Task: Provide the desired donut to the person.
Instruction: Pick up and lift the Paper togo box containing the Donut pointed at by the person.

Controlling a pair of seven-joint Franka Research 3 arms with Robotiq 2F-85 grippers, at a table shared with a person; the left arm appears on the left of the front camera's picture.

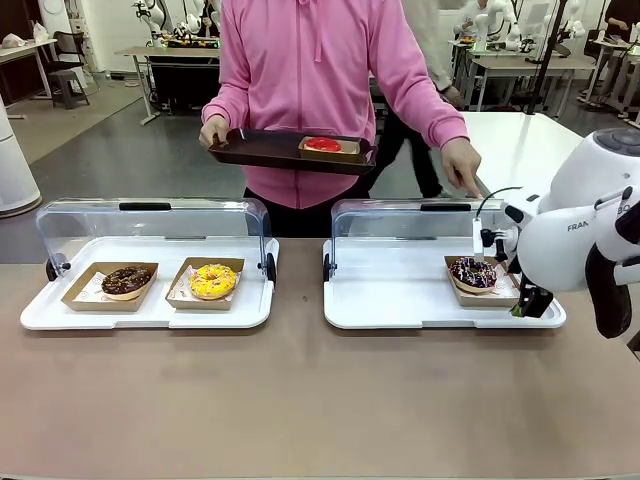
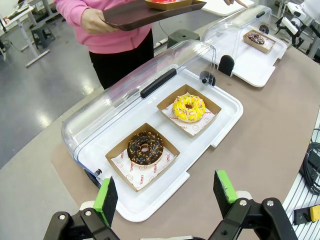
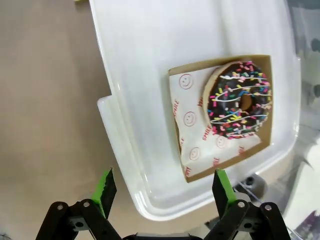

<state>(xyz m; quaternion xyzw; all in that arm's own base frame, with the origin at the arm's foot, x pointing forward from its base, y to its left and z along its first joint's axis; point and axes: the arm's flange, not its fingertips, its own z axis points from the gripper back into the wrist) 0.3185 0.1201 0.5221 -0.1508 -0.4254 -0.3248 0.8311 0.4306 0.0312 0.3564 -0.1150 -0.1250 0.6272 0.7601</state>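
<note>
The left gripper (image 2: 167, 192), fingers apart, hangs near the left display tray (image 1: 60, 315). Far centre, the person (image 1: 310, 70) holds a dark serving tray (image 1: 260, 150). At right, the sprinkled donut (image 1: 473, 272) sits in the right display tray (image 1: 400, 315), the right gripper (image 3: 162, 192) close by, fingers apart.

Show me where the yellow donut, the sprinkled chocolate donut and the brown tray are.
yellow donut (image 2: 196, 113), left wrist view, icing beside the hole.
sprinkled chocolate donut (image 3: 227, 107), right wrist view, icing left of the hole.
brown tray (image 1: 260, 149), front view, its bare left half.
</note>
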